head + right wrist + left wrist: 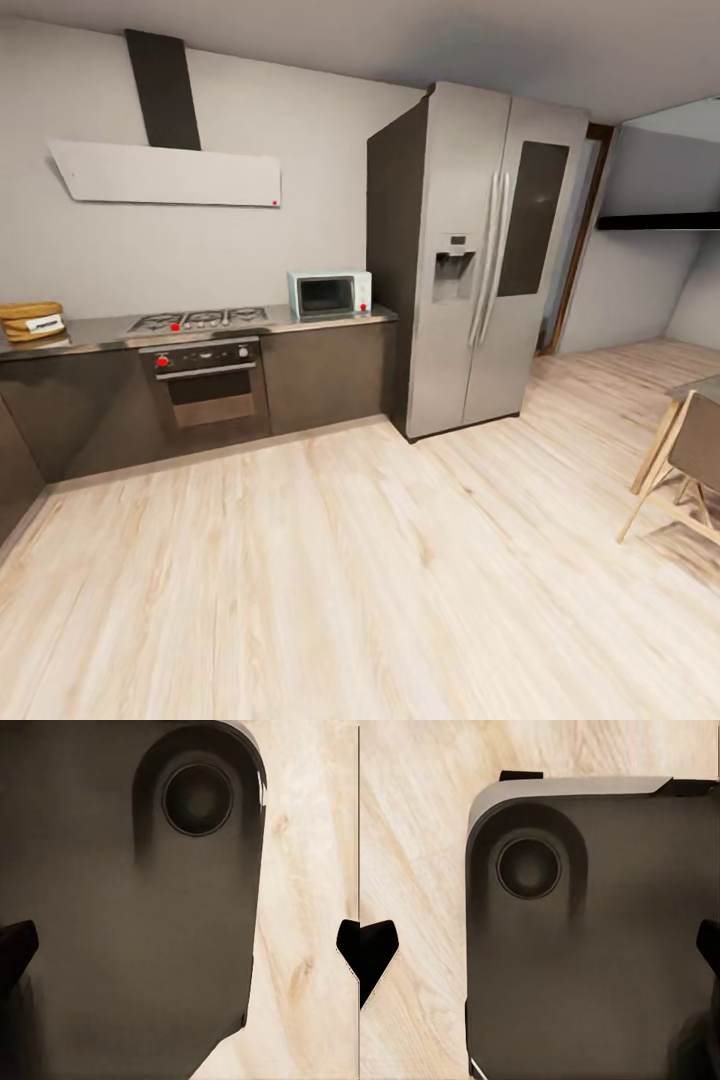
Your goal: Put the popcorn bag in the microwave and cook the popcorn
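Note:
The tan popcorn bag (30,322) with its white label sits on the grey countertop (90,333) at the far left of the head view. Further right on the same countertop stands the pale-blue microwave (329,293), door closed, beside the fridge. In the left wrist view my left gripper (542,952) is open, its dark fingertips (375,960) far apart over the robot's dark base (585,967) and the wood floor. In the right wrist view my right gripper (182,945) is open too, above the same base (112,945). The popcorn kernels are hidden.
A steel gas hob (200,320) and a built-in oven (208,385) lie between bag and microwave, under a white hood (165,172). A tall grey fridge (480,260) stands right of the counter. A wooden chair (690,460) is at the right edge. Wide wood floor (350,560) lies ahead.

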`<state>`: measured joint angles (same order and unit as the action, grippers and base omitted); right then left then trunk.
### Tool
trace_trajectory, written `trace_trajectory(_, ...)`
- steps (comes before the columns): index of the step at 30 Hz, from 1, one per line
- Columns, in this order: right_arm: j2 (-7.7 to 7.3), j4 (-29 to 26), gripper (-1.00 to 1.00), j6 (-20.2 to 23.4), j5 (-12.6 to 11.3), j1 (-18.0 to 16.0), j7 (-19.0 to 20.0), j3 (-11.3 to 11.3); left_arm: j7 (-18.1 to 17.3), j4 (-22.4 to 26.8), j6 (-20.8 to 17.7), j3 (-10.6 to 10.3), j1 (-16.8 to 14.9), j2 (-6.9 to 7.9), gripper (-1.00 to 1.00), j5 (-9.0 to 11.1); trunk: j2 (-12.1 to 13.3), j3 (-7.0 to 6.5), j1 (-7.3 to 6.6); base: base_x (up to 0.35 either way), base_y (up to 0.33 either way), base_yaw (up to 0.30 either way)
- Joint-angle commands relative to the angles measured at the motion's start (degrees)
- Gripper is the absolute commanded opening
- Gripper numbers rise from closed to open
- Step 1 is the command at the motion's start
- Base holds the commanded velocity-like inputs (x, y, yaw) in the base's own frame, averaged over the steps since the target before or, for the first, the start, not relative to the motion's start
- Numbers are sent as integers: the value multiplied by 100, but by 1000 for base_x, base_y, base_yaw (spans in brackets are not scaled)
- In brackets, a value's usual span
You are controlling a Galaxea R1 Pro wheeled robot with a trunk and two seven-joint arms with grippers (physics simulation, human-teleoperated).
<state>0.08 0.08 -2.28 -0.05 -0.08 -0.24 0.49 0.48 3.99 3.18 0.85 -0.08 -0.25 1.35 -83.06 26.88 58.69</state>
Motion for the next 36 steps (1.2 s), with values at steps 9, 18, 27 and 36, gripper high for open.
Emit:
trace_trajectory(9,7,1,100,-17,20,-1,-2,13,10,-3,8,9,3,-1,100,14,-2,5,3,329,0,1)
trace_trajectory(18,-7,1,100,-178,12,-1,-2,13,13,-2,9,11,1,-1,100,14,-2,5,3,329,0,0)
trace_trajectory(27,-3,1,100,-290,-21,-1,-2,13,14,-3,16,12,2,-1,100,14,-2,5,3,329,0,0)
trace_trajectory(36,1,1,100,-278,-21,-1,-2,25,14,-3,7,3,2,-1,100,14,-2,5,3,329,0,0)
